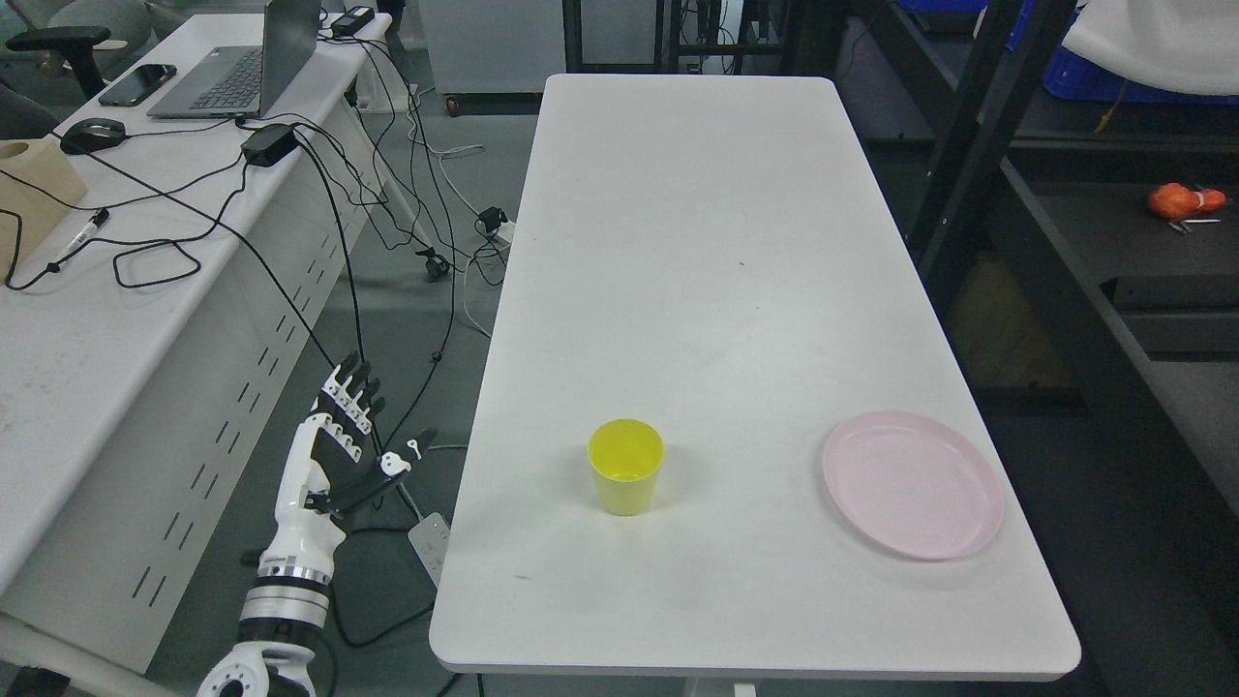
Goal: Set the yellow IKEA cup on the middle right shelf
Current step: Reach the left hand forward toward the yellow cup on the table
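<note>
A yellow cup (626, 467) stands upright and empty on the white table (697, 252), near its front edge, left of centre. My left hand (353, 426) hangs off the table's left side, over the floor gap between the two tables, fingers spread and holding nothing. It is well left of the cup and apart from it. A dark metal shelf unit (1065, 281) stands to the right of the table. My right arm does not show.
A pink plate (912, 484) lies on the table right of the cup. An orange object (1183, 200) rests on a shelf board at right. The left desk (116, 319) carries a laptop, phone, mouse and cables; cables and a power strip lie on the floor.
</note>
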`<state>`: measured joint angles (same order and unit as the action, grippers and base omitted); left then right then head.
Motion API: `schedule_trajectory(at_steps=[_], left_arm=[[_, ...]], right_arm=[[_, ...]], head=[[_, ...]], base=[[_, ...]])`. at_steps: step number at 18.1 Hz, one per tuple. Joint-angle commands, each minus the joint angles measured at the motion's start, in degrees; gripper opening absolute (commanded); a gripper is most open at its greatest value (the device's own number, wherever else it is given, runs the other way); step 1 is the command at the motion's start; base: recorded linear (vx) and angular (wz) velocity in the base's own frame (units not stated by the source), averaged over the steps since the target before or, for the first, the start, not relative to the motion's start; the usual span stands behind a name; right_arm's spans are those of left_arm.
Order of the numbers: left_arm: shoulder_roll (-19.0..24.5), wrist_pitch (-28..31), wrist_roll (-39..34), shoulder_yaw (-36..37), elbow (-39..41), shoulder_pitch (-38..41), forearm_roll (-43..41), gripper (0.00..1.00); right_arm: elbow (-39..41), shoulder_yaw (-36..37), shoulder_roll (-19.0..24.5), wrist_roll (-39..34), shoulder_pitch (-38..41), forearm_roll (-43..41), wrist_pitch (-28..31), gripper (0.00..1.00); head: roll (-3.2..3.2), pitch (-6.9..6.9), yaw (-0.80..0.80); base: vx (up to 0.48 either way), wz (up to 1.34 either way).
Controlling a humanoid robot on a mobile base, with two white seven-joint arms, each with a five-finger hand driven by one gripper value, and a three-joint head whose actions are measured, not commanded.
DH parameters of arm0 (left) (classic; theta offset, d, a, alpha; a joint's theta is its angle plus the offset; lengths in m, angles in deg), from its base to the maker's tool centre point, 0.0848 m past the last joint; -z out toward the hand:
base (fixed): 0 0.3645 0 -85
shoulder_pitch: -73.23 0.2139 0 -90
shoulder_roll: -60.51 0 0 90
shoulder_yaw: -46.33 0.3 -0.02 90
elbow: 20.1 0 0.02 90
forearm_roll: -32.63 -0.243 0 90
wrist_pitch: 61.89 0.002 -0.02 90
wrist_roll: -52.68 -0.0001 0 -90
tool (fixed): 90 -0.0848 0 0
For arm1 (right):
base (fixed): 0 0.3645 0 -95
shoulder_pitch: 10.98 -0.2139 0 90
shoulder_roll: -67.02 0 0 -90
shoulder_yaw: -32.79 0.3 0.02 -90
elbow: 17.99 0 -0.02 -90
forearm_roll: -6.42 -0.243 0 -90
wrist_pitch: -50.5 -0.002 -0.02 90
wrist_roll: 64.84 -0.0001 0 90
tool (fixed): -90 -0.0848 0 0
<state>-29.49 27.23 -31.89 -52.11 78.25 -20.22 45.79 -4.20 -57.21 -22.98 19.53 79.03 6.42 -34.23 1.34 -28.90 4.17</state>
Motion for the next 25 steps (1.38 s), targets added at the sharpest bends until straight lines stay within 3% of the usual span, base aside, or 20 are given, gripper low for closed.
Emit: schedule_trajectory(at_steps=[1,9,15,25], left_arm=[[1.05,-2.99,3.16,8.16,0.17,0.81,0.02,0.99],[1.0,-2.91,4.42,14.5,-0.36,1.87,0.02,0.99],[1.0,-2.73,2.21,16.86,-8.17,-2.08,0.28,0.99],[1.0,-2.46,2.65,25.39,-13.28,-7.63,-0.15,0.99]], right_arm=[[-0.08,-0.97,-1.0,12.3,0.61,-1.41,0.01,0.99],[0.01,-0.97,-1.0,12.3,0.61,-1.41,0.01,1.0],[0.01,-0.97,-1.0,12.3,0.61,-1.41,0.01,0.99],[0.01,-0.97,-1.0,12.3,0.61,-1.41,0.01,0.99]], head=[[0.0,0.0,0.0],[0.0,0.0,0.0],[0.0,0.0,0.0],[0.0,0.0,0.0]], base=[[0.0,0.0],[0.0,0.0],[0.0,0.0],[0.005,0.0]])
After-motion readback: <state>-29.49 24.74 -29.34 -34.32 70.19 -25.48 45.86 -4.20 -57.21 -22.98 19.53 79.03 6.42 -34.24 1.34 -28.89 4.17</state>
